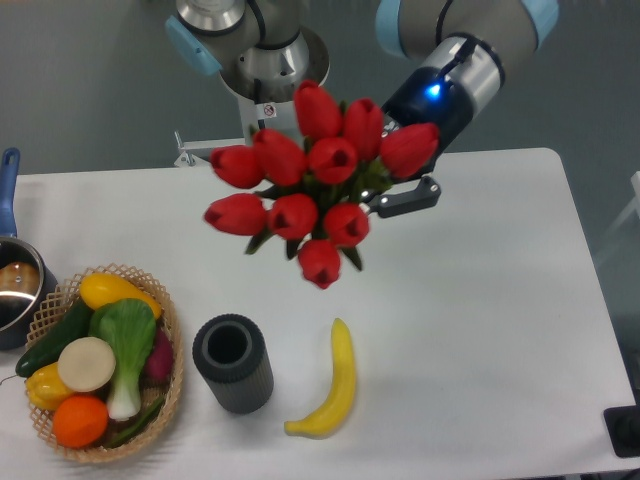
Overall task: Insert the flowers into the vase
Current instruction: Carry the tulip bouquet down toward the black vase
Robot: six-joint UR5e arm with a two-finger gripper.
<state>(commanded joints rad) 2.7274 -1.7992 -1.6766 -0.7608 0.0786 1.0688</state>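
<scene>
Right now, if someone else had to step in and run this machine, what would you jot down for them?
Gripper: shut on the flowers, holding them in the air above the table, blooms toward the camera.
Vase: upright and empty near the front edge, between the basket of vegetables and the banana.
Done: bunch picked up.
Left: carry it over the vase, then lower the stems into the opening.

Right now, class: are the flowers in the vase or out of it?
Out. The flowers hang in the air, carried by the gripper, while the vase stands empty below.
</scene>
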